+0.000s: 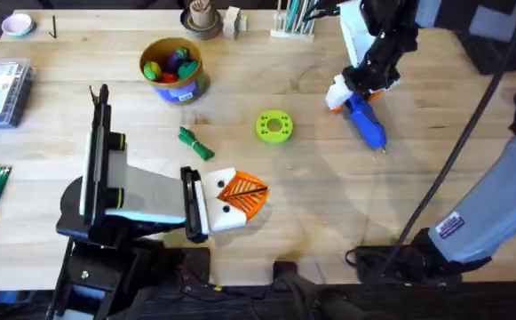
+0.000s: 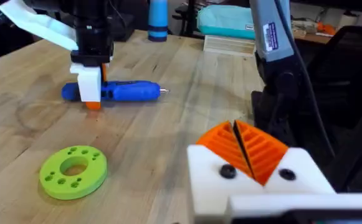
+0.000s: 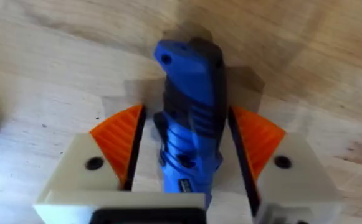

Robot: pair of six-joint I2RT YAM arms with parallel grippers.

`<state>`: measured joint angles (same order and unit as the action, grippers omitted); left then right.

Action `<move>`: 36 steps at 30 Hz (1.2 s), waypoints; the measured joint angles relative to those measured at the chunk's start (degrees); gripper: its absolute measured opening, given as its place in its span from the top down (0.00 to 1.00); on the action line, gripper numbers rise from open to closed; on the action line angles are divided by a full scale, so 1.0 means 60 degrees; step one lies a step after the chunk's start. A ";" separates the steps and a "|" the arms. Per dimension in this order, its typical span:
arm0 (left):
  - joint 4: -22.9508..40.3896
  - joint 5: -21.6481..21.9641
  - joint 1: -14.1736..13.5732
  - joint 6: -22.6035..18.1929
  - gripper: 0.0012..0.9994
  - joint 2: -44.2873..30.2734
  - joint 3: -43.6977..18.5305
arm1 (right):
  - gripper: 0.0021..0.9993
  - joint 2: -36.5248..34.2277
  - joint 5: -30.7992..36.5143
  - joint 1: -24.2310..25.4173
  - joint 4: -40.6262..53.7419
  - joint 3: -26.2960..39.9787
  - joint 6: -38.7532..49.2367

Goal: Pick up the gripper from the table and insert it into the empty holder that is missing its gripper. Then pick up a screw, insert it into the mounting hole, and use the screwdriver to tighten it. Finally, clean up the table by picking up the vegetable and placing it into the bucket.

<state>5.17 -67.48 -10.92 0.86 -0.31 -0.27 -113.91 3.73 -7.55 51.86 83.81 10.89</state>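
The right gripper stands over the far right part of the table, lowered onto the blue screwdriver, which lies flat on the wood with its thin metal bit pointing toward the near edge. In the right wrist view the screwdriver sits between the two orange pads, its body running lengthwise through the gap; the pads stand apart on either side with a sliver of space showing next to the tool, so the fingers straddle it without a visible clamp. From the left wrist view the same gripper comes straight down on the rear part of the screwdriver, the bit sticking out clear of it. The left gripper rests low near the front middle of the table, its orange pads pressed together with nothing between them. The dark-green vegetable lies on the bare wood between the left gripper and the bucket, well apart from the right gripper. A lime-green disc sits near the middle of the table, between the vegetable and the screwdriver
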 joint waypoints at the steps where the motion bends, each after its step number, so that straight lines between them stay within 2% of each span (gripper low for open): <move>1: 0.0000 0.0000 0.0000 0.0000 0.99 -0.0001 0.0000 | 0.18 0.0000 0.0000 0.0000 -0.0035 0.0000 -0.0002; 5: 0.0000 0.0000 0.0000 0.0000 0.99 -0.0002 0.0000 | 0.30 0.0000 -0.0018 0.0000 -0.0074 0.0000 -0.0016; 8: 0.0000 0.0000 0.0000 0.0000 0.99 -0.0002 0.0000 | 0.55 0.0003 0.0006 0.0000 -0.0124 0.0000 -0.0012; 10: 0.0000 0.0000 0.0000 0.0000 0.99 -0.0002 0.0000 | 0.66 -0.0005 0.0047 0.0000 -0.0152 -0.0007 -0.0024; 13: 0.0000 0.0000 0.0000 0.0000 0.99 -0.0002 0.0000 | 0.95 -0.0076 0.0138 0.0019 -0.0226 -0.0015 0.0081; 14: 0.0000 0.0000 0.0000 0.0000 0.99 -0.0002 0.0000 | 0.98 -0.0084 0.0151 0.0027 -0.0245 -0.0015 0.0169; 18: 0.0000 0.0000 0.0000 0.0000 0.99 -0.0002 0.0000 | 0.98 -0.0084 0.0274 0.0023 -0.0238 -0.0015 0.0557; 25: 0.0000 0.0000 0.0000 0.0000 0.99 -0.0002 0.0000 | 0.98 -0.0179 0.1228 0.0047 0.0137 0.0341 0.0921; 33: 0.0000 0.0009 0.0000 0.0000 0.99 0.0000 0.0000 | 0.98 -0.0168 0.1402 0.0053 0.0106 0.2368 0.1601; 34: 0.0000 0.0040 0.0000 0.0000 0.99 -0.0002 0.0000 | 0.98 0.0036 0.1453 0.0036 0.0494 0.3118 0.1878; 36: 0.0000 0.0040 0.0000 0.0000 0.99 -0.0002 0.0000 | 0.98 0.0036 0.1453 0.0036 0.0494 0.3118 0.1878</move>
<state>5.17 -67.24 -10.92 0.86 -0.32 -0.27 -113.69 12.45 -7.33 54.83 102.52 22.15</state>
